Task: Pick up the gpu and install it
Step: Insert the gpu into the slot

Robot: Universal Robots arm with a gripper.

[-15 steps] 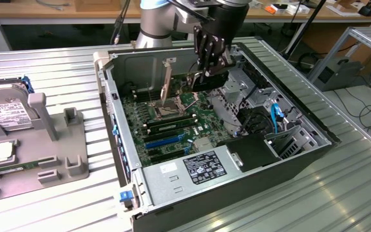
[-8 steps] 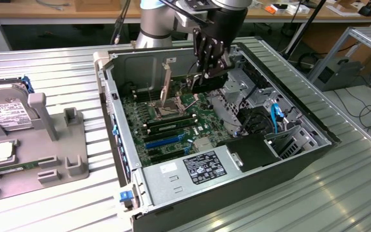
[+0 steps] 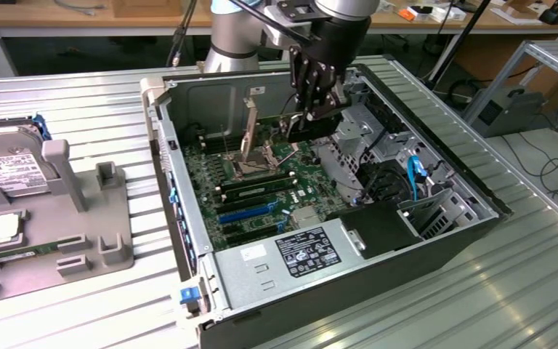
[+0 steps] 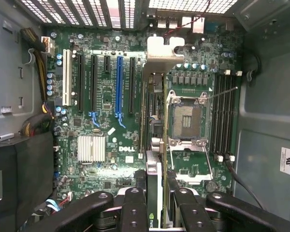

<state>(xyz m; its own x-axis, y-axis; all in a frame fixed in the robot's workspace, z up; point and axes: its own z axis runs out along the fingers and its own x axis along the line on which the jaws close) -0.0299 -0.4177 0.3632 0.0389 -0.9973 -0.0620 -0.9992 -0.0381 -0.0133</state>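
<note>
The gpu hangs on edge inside the open computer case, above the green motherboard. My gripper is shut on its upper edge, reaching down from above. In the wrist view the gpu shows edge-on between my fingers. Its silver end bracket points toward the case's vented rear wall. The card hovers over the strip between the black expansion slots and the open CPU socket. I cannot tell whether it touches the board.
A blue slot and a white slot lie beside the black ones. Memory slots lie past the socket. A grey fixture tray holding a hard drive sits at the exterior view's left. A drive cage fills the case's other side.
</note>
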